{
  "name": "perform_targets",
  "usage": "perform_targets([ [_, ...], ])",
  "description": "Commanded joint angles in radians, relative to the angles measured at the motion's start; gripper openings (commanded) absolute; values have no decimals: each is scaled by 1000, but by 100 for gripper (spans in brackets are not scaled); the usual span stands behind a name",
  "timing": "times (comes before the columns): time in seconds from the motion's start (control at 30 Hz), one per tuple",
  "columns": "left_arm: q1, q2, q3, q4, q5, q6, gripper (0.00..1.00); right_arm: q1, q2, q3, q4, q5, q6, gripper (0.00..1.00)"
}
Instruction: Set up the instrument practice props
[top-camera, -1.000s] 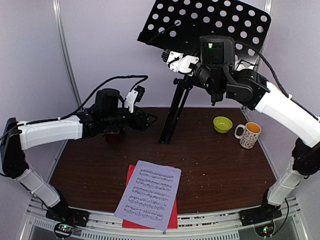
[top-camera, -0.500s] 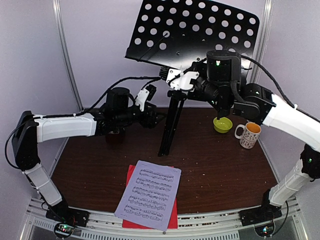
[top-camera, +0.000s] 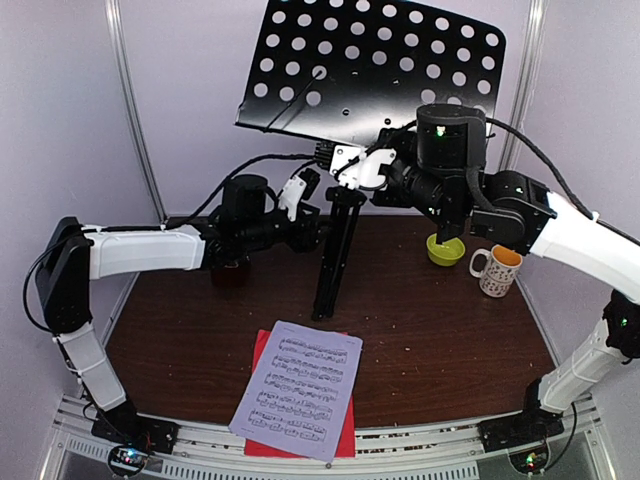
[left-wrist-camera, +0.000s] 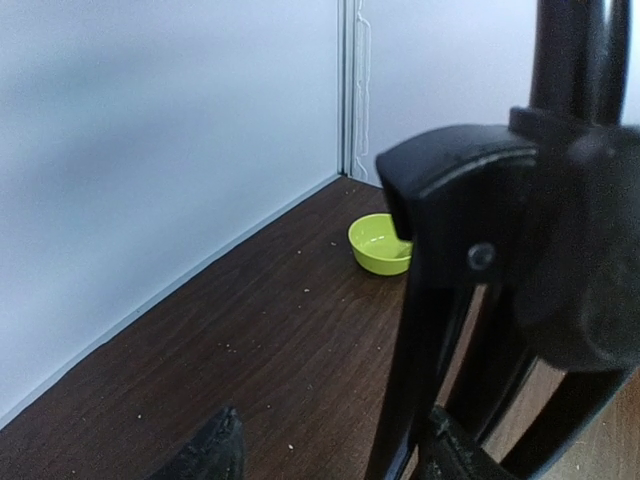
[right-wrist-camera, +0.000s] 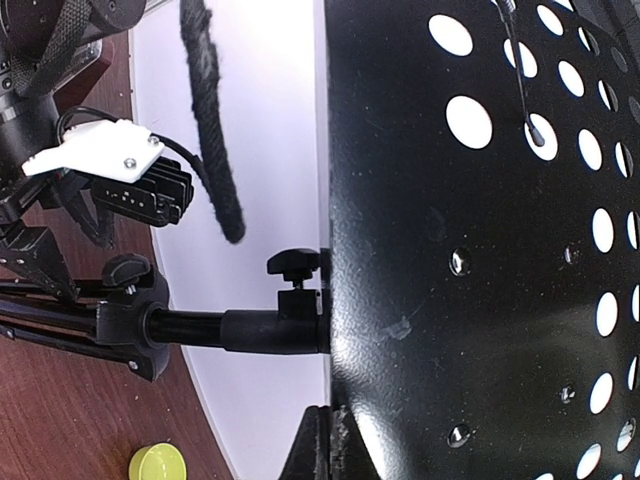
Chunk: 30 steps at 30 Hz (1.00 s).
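Table (top-camera: 450, 330) | stand (top-camera: 330, 270): left end effector (top-camera: 320, 228) open astride; right end effector (right-wrist-camera: 325, 445) clamping

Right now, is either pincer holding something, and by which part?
The right pincer grips the black tripod music stand by the edge of its perforated metal desk. The left pincer is open around the stand's legs, holding nothing.

Black music stand (top-camera: 380, 60) with its desk dotted in round holes, white sheet (top-camera: 298, 390) lined with black notation over a red sheet (top-camera: 262, 350), lime-green bowl (top-camera: 445, 249), white mug (top-camera: 496, 272) with dark spots, dark brown table (top-camera: 440, 340), and possibly a red-brown metronome (top-camera: 230, 278), half hidden.
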Motion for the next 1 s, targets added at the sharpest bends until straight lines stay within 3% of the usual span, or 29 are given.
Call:
perform_targets([
  [0.0,-2,27,32,44,-43,17,60,12,-83,63,302,3,13,0],
  [0.3,-32,74,77,53,-61,8,48,15,-83,66,341,-27,27,0],
  [0.5,-32,71,77,53,-44,43,24,15,-84,71,334,-51,20,0],
  [0.73,-32,85,111,-46,-45,195,0,15,-84,97,300,-68,7,0],
  [0.97,-24,96,127,-138,-45,387,0,14,-89,113,273,-65,-4,0],
])
